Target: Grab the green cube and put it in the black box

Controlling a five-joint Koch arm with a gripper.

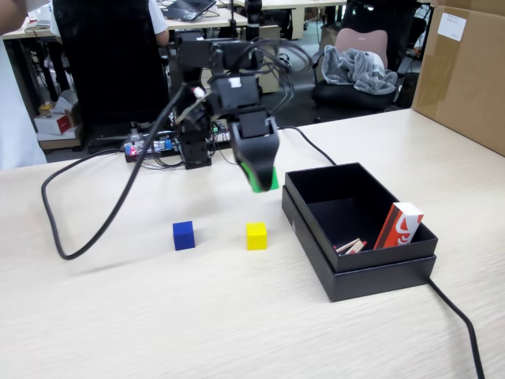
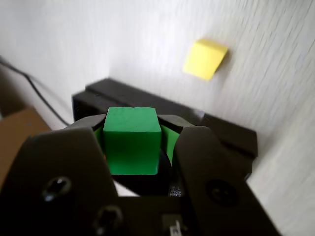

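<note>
The claw [image 2: 132, 147] is clamped on the green cube [image 2: 131, 140] (lifted off the bench [image 1: 118, 316]); carrying is in hand; next, I judge, it must swing over the black box [image 1: 359, 276] and release.

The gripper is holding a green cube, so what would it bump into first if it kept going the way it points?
Probably the black box. In the wrist view, its rim lies just beyond the green cube held in the gripper. The fixed view suggests it might touch the table first; depth is unclear.

An office or lab, behind the gripper [image 1: 263, 183] an office chair [image 1: 357, 75], desks, laptop [image 1: 188, 9], brown carton [image 1: 461, 71] at right.
</note>
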